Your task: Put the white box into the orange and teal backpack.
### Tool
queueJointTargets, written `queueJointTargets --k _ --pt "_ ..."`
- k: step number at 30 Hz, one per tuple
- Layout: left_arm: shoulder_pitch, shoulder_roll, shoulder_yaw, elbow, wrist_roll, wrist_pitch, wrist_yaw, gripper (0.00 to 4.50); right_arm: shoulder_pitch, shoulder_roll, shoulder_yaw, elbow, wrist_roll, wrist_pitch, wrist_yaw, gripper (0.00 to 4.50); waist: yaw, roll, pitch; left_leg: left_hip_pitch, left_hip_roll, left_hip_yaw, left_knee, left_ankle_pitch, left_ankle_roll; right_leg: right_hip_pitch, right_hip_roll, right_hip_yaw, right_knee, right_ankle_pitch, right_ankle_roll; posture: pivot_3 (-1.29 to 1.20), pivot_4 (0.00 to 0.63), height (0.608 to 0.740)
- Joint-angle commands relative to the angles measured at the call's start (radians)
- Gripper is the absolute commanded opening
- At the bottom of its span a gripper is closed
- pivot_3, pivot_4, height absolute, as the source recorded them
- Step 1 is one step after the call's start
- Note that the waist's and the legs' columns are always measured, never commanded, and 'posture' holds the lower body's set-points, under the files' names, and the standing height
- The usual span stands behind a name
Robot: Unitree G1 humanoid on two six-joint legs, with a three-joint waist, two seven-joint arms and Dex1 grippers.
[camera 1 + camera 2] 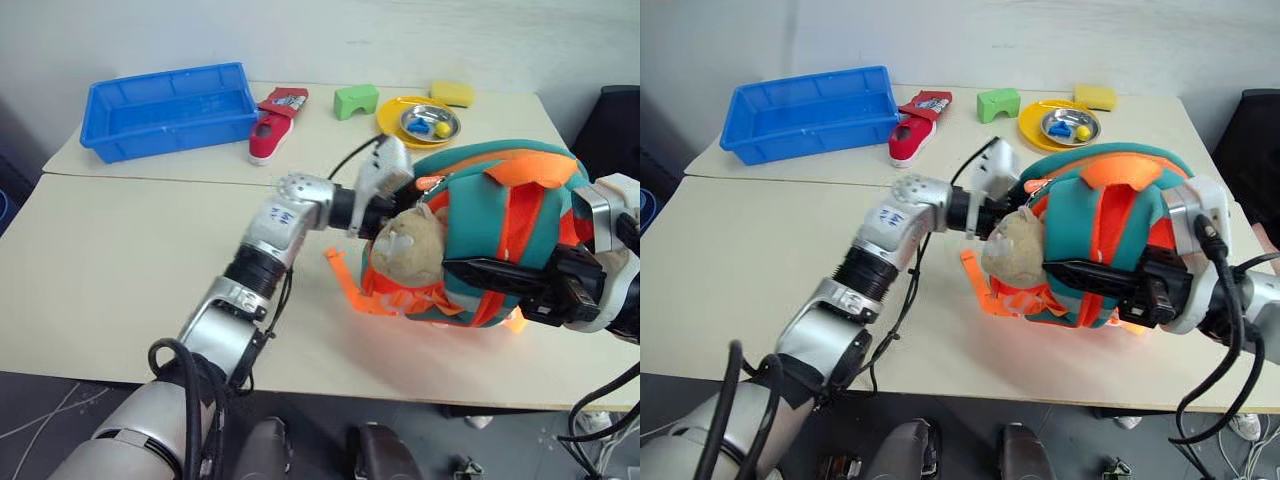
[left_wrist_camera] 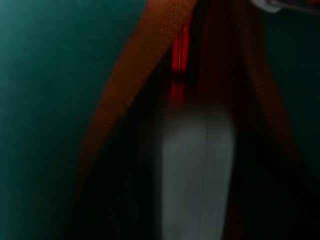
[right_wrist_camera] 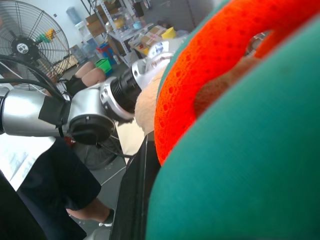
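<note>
While the pale surface (image 1: 110, 270) carries everything, the biggest thing on it is the orange and teal backpack (image 1: 500, 215), lifted near the front right edge with its tan plush bear (image 1: 408, 250) facing the left arm and an orange strap (image 1: 352, 290) trailing onto the surface. The right end effector (image 1: 500, 275) is closed on the backpack's lower side, its black fingers clamped against the teal and orange fabric. Pointing into the bag's side, the left end effector (image 1: 385, 205) is buried behind the bear and the backpack's rim, so whether it is open or closed cannot be told. The white box (image 2: 197, 165) is seen from the left wrist as a pale blurred shape, apparently sitting inside the dark opening between the bag's orange edges.

At the far side lies a blue bin (image 1: 170, 108). Beside it sits a red shoe (image 1: 270, 135) touching a red packet (image 1: 285, 100). Further right come a green block (image 1: 356, 100), a yellow plate (image 1: 395, 118) holding a metal bowl (image 1: 430, 122), and a yellow sponge (image 1: 452, 93).
</note>
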Motion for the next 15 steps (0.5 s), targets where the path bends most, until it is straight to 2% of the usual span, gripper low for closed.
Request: queueJointTargets --k 1,3,4,8,11,13,15 --pt "0.046 0.068 0.027 -0.116 -0.015 0.044 -0.018 3.78 0.028 0.009 -0.025 -0.045 0.000 -0.031 -0.027 0.00 -0.004 0.000 0.000 0.001 0.000 0.000 -0.001 0.000 0.000 0.000 0.000 0.000 0.000 0.000 0.000 0.00 0.150 0.740" --pt "0.074 0.147 0.063 -0.181 -0.049 0.093 -0.057 4.37 0.059 0.015 -0.041 -0.062 0.004 -0.037 -0.037 0.00 -0.007 0.000 0.000 0.003 0.001 0.000 -0.004 0.002 -0.001 0.001 0.001 0.000 0.000 0.000 0.000 0.00 0.150 0.740" --pt "0.086 0.190 0.079 -0.210 -0.066 0.111 -0.079 4.44 0.073 0.018 -0.048 -0.069 0.008 -0.040 -0.042 0.00 -0.008 0.000 0.000 0.003 0.002 0.000 -0.005 0.002 -0.002 0.000 0.002 0.000 0.000 0.000 0.000 0.00 0.150 0.740" --pt "0.116 0.331 0.144 -0.325 -0.171 0.233 -0.166 4.44 0.109 0.025 -0.057 -0.092 0.010 -0.057 -0.058 0.00 -0.010 0.000 0.000 0.003 0.003 0.000 -0.005 0.005 -0.008 0.000 0.003 0.000 0.001 0.000 -0.001 0.00 0.150 0.740" --pt "0.136 0.435 0.194 -0.464 -0.323 0.392 -0.277 4.44 0.119 0.027 -0.048 -0.099 0.011 -0.071 -0.070 0.00 -0.004 0.000 0.000 0.003 0.003 0.000 -0.005 0.005 -0.008 0.001 0.002 0.000 0.000 0.000 -0.001 0.00 0.150 0.740" --pt "0.140 0.469 0.232 -0.531 -0.413 0.484 -0.292 4.44 0.120 0.028 -0.039 -0.104 0.013 -0.079 -0.079 0.00 0.002 0.000 0.000 0.002 0.002 -0.001 -0.005 0.005 -0.008 0.001 0.001 0.000 0.000 0.000 -0.001 0.00 0.150 0.740" --pt "0.139 0.451 0.254 -0.582 -0.448 0.526 -0.226 4.44 0.119 0.028 -0.032 -0.105 0.013 -0.084 -0.083 0.00 0.003 0.000 0.000 0.002 0.001 -0.003 -0.004 0.005 -0.008 0.003 0.000 -0.001 -0.001 0.000 -0.001 0.00 0.150 0.740"
